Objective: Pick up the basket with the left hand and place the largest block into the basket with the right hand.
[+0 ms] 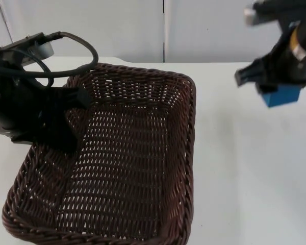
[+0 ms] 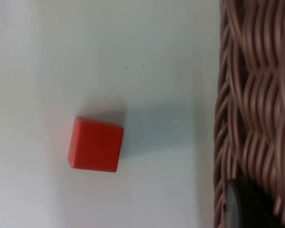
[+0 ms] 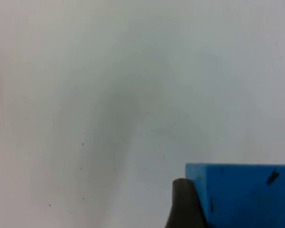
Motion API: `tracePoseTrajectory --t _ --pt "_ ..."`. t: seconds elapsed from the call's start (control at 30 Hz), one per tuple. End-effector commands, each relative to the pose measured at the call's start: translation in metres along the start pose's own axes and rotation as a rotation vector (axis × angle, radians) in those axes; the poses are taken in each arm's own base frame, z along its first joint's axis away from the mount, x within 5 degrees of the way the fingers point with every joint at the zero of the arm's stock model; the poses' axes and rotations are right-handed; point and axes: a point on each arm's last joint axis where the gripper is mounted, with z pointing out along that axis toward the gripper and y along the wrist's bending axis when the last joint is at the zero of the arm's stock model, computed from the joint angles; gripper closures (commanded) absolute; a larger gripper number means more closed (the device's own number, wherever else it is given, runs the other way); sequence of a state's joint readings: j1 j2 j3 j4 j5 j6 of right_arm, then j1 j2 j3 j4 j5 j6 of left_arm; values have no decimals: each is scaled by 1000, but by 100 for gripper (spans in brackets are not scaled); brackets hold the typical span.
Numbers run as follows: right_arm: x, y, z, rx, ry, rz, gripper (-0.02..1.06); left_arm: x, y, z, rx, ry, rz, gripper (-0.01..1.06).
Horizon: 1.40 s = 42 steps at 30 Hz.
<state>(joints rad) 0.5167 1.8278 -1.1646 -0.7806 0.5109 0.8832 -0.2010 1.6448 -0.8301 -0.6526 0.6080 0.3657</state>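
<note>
While the basket [image 1: 127, 163] is gripped at its left rim by the left pincer [image 1: 66, 109], its fingers closed over the woven edge, it is held steady on the table, so that the open mouth is offered to the other arm. Below this pincer, beside the basket wall, a red block [image 2: 95, 144] is seen lying on the white table [image 2: 133, 57]; it is apart from the wicker and is not touched. To the right, well apart from the basket rim, the right pincer [image 1: 275, 89] is closed on a blue block [image 1: 281, 95], which is carried above the table. The block is clamped at its side by a black fingertip [image 3: 183, 204]. It is judged that the blue block must next be moved leftwards over the basket and released there.
</note>
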Motion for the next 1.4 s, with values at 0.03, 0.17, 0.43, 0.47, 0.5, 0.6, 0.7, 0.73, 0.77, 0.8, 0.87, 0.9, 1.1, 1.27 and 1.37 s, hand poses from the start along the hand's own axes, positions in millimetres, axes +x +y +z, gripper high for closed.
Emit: tracePoseTrajectory --t 0.03,0.17,0.43,0.47,0.5,0.6,0.7,0.73,0.77,0.8,0.87,0.9,1.1,1.27,1.37 --pt "-12 -7 -33 -22 -42 -7 105 -1 -1 -3 7 -17 -10 105" --pt "-19 -17 -69 -56 -73 -13 105 -1 -1 -3 7 -17 -10 105" --pt "-16 -29 -109 -89 -42 -43 105 -1 -1 -3 6 -19 -10 105" --pt "-15 -29 -113 -101 -35 -49 105 -1 -1 -3 6 -19 -10 105" --pt "-15 -30 -116 -109 -31 -55 105 -1 -1 -3 6 -19 -10 105" --pt "-14 -31 -122 -126 -32 -59 105 -1 -1 -3 6 -19 -10 105" --pt "-14 -30 -124 -135 -27 -58 105 -2 -1 -3 4 -24 -10 105" --pt "-13 -30 -124 -141 -24 -62 105 -2 -1 -3 4 -24 -10 105" --pt "-13 -30 -124 -141 -25 -64 105 -2 -1 -3 4 -24 -10 105" --pt "-13 -30 -124 -141 -25 -64 105 -2 -1 -3 4 -24 -10 105" --pt "-13 -29 -124 -144 -23 -61 105 -2 -1 -3 4 -24 -10 105" --pt "-13 -29 -124 -144 -21 -60 105 -2 -1 -3 4 -24 -10 105" --pt "-10 -22 -126 -198 0 -94 105 -2 -1 -3 4 -24 -10 105" --pt "-7 -3 -132 -236 -7 -157 105 -2 -1 -3 3 -27 -10 105" --pt "-4 11 -138 -266 -14 -196 105 -2 -1 -3 3 -27 -10 105"
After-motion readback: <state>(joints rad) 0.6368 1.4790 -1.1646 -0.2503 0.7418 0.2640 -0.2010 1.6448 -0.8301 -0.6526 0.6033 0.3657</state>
